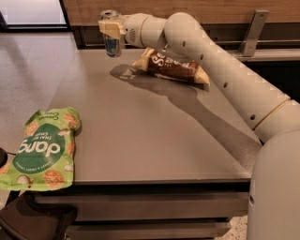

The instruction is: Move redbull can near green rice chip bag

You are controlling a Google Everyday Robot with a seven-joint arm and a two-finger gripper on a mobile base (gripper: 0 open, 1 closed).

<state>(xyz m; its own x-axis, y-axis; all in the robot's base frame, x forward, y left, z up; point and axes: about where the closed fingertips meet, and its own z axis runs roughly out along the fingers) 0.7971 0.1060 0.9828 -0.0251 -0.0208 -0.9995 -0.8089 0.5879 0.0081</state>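
The gripper (112, 31) has its jaws clamped on the redbull can (111, 46), apparently lifted off the far tabletop (154, 136). Carry it upright and set it down just beside the green rice chip bag (43, 150).

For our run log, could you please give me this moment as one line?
pincer: shut on redbull can, held above table far corner | green rice chip bag: near corner, apart from can | placement: not done

PLACE office break area, it seems | grey counter (154, 131) — green rice chip bag (43, 150) at its near-left edge | behind counter: wood panelling (211, 4), metal bracket (253, 28) | left of counter: pale polished floor (33, 70) | gripper (111, 29) above counter's far-left corner, clasping redbull can (112, 46)
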